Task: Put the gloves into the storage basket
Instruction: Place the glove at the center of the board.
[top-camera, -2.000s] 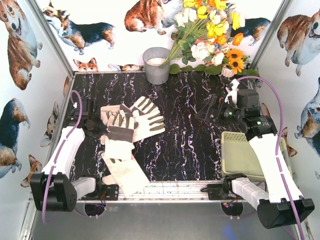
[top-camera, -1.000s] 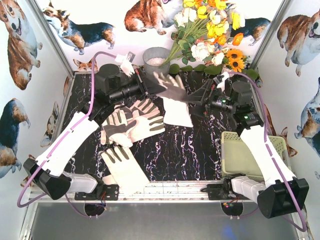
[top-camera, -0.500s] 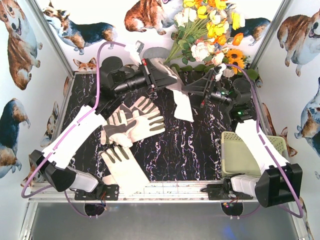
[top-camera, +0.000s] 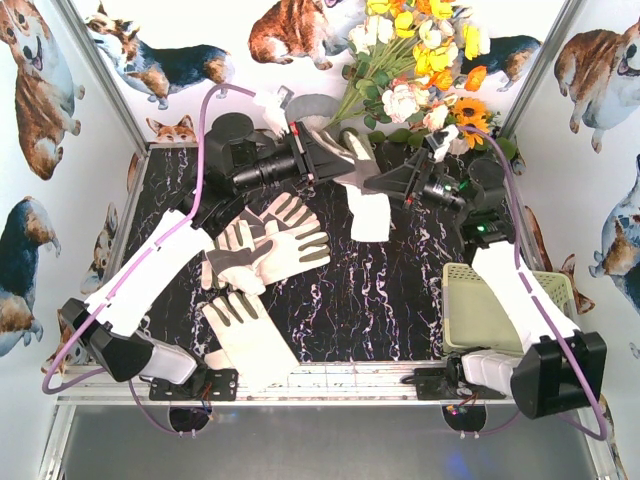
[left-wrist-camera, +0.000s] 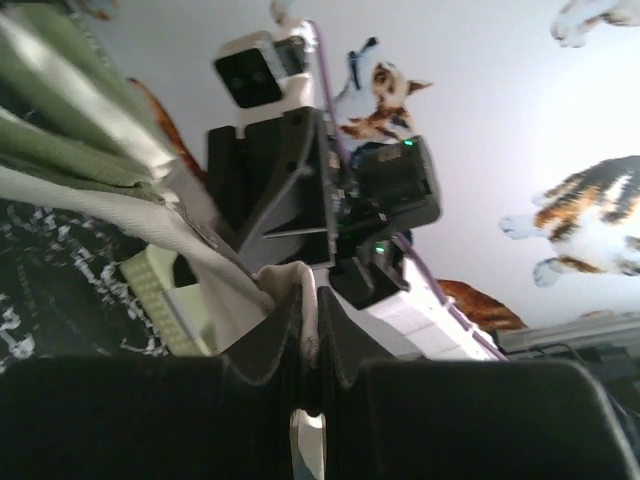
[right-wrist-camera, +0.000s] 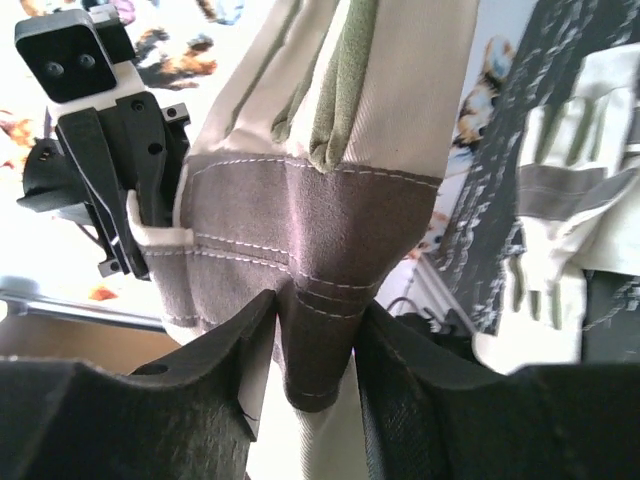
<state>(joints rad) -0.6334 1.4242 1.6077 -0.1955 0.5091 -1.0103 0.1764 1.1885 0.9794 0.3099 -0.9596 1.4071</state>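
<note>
Left gripper (top-camera: 325, 158) is clamped on the edge of one floppy cream-white fabric work glove with grey-olive fingers (top-camera: 368, 210). It holds the glove in the air over the far middle of the black marbled table (top-camera: 400, 300). Right gripper (top-camera: 368, 184) has its fingers pressed in on a fold of the grey palm patch, so both arms grip the same glove.

I judge the task barely begun. The pale yellow-green slotted plastic storage basket (top-camera: 462, 315), by the right arm's base, shows nothing inside where the arm leaves it visible.

Count:
- **Gloves:** one aloft and three lying at left — a spread-fingered glove (top-camera: 292, 240), a grey-palmed glove (top-camera: 232, 260) overlapping it, and a near-edge glove (top-camera: 250, 342). More may lie beneath.
- **Other things:** one basket, one grey metal bucket (top-camera: 318, 104) and one flower bouquet (top-camera: 420, 60).
</note>
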